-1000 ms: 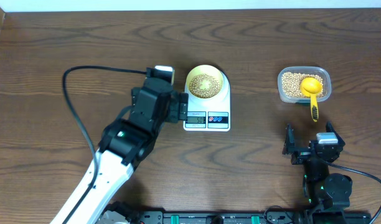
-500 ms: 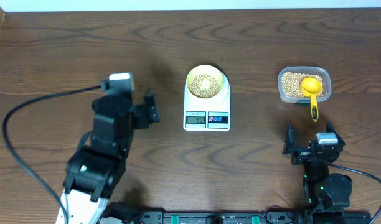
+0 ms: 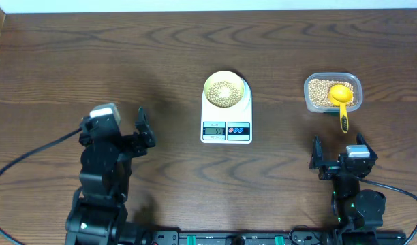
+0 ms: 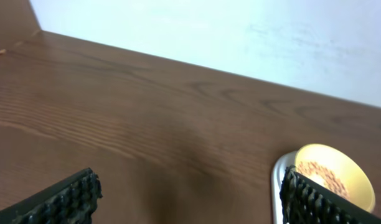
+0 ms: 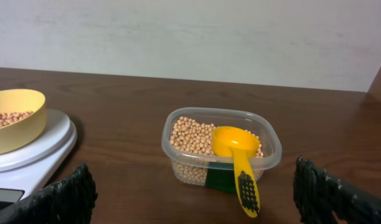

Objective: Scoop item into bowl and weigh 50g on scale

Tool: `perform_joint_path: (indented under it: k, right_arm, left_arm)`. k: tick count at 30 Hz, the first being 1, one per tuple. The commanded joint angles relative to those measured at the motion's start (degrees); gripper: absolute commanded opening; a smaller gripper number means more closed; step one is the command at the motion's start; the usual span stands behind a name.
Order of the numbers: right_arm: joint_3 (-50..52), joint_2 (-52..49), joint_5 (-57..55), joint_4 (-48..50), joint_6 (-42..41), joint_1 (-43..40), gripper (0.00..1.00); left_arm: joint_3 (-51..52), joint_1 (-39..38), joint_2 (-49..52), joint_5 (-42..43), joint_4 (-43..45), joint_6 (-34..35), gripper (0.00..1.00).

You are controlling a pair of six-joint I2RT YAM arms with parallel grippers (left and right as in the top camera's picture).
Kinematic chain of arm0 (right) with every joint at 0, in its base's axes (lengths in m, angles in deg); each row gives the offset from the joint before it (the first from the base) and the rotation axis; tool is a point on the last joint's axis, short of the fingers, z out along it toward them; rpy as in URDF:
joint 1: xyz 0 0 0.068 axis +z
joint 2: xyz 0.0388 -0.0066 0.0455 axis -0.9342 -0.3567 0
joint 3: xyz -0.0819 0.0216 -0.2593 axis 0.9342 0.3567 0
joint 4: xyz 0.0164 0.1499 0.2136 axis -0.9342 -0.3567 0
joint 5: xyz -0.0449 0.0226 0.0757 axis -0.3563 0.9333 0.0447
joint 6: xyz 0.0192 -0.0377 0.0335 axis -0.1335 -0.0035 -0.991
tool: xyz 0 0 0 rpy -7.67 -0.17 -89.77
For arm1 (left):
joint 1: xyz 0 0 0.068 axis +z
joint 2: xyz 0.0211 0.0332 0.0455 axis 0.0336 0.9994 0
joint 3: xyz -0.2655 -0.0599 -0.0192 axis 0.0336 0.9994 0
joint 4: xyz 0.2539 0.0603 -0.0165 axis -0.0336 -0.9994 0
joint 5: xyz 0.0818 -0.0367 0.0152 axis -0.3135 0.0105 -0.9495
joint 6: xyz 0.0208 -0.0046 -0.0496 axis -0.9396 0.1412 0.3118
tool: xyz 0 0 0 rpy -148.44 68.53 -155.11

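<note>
Overhead, left end effector (image 3: 145,127) and right end effector (image 3: 338,143) are spread wide, empty, yet the bowl (image 3: 207,85) on the scale (image 3: 226,131) could be toppled by careless sweeping.

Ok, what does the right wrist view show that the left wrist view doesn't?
Only right wrist: the clear tub of beans with the yellow scoop resting in it, handle over the rim. Only left wrist: a broad bare stretch of table left of the scale. Both: the pale yellow bowl of beans sitting on the white scale, and the pale wall behind.
</note>
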Motion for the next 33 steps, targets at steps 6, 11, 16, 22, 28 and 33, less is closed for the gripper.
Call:
perform_joint_path:
  k: [6, 11, 16, 22, 28, 33]
  right_arm:
    - [0.11, 0.35, -0.09, -0.24, 0.52, 0.87, 0.99]
    - [0.11, 0.35, -0.09, -0.24, 0.52, 0.87, 0.99]
    - [0.11, 0.35, -0.09, -0.24, 0.50, 0.87, 0.99]
    - [0.11, 0.35, -0.09, -0.24, 0.52, 0.87, 0.99]
    - [0.11, 0.35, -0.09, -0.24, 0.52, 0.87, 0.99]
    - [0.11, 0.35, -0.09, -0.24, 0.52, 0.87, 0.99]
  left_arm:
    - [8.76, 3.98, -8.37, 0.83, 7.04, -0.31, 0.94]
    - [14.32, 5.44, -12.92, 0.92, 12.76, -0.31, 0.94]
    - [19.69, 6.23, -17.07, 0.98, 18.36, -0.31, 0.95]
    - [24.79, 6.62, -21.22, 0.96, 22.73, -0.33, 0.94]
    - [28.96, 7.72, -25.38, 0.98, 27.06, -0.33, 0.94]
    - [29.94, 8.09, -27.63, 1.42, 27.69, -0.33, 0.94]
